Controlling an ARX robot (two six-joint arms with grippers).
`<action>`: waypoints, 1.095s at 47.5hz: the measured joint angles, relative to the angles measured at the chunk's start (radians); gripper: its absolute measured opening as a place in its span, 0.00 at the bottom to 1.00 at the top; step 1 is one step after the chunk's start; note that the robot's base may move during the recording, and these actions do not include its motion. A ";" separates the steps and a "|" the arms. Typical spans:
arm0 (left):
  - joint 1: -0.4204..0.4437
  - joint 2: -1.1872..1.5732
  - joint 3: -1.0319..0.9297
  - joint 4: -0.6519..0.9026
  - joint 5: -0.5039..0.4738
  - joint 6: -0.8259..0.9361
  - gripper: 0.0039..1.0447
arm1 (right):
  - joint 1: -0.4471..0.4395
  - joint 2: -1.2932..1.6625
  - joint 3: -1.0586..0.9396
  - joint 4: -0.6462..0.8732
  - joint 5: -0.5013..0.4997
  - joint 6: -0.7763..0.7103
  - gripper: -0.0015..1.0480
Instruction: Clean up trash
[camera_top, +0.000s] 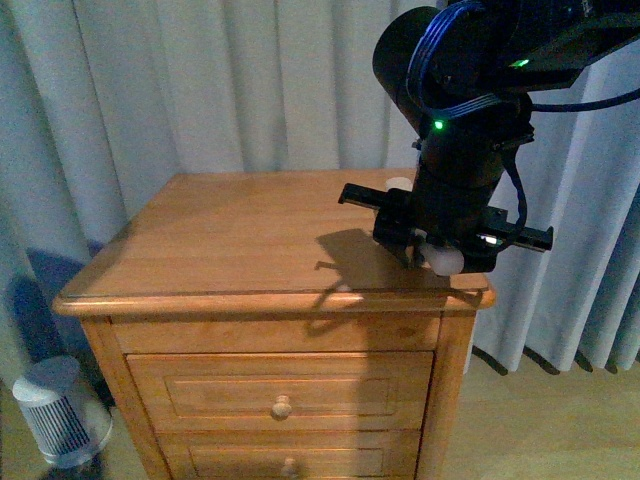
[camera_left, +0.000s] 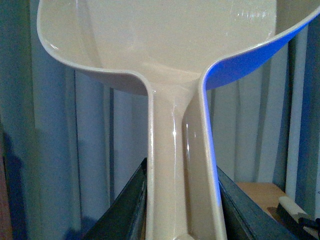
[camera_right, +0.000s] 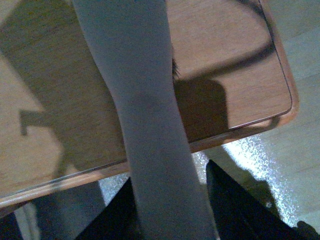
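Note:
My left gripper (camera_left: 182, 200) is shut on the handle of a cream dustpan (camera_left: 160, 45), which is held up in front of the curtain; this arm does not show in the front view. My right gripper (camera_top: 432, 245) hangs over the right front part of the wooden nightstand top (camera_top: 240, 240). In the right wrist view it (camera_right: 170, 200) is shut on the pale handle of the brush (camera_right: 140, 100), which reaches over the top's corner. A small white shape (camera_top: 398, 184) peeks out behind the right arm; I cannot tell whether it is the tissue wad.
Grey curtains (camera_top: 200, 80) hang close behind and beside the nightstand. A white ribbed cylinder (camera_top: 55, 410) stands on the floor at the lower left. Drawers with round knobs (camera_top: 282, 405) face me. Bare floor (camera_right: 295, 150) lies beyond the right edge.

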 joint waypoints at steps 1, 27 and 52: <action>0.000 0.000 0.000 0.000 0.000 0.000 0.27 | -0.001 -0.001 0.000 0.001 -0.002 -0.001 0.29; 0.000 0.000 0.000 0.000 0.000 0.000 0.27 | -0.027 -0.750 -0.657 0.730 0.049 -0.570 0.17; 0.000 0.000 0.000 0.000 0.000 0.000 0.27 | -0.219 -1.530 -1.231 0.846 0.012 -0.848 0.17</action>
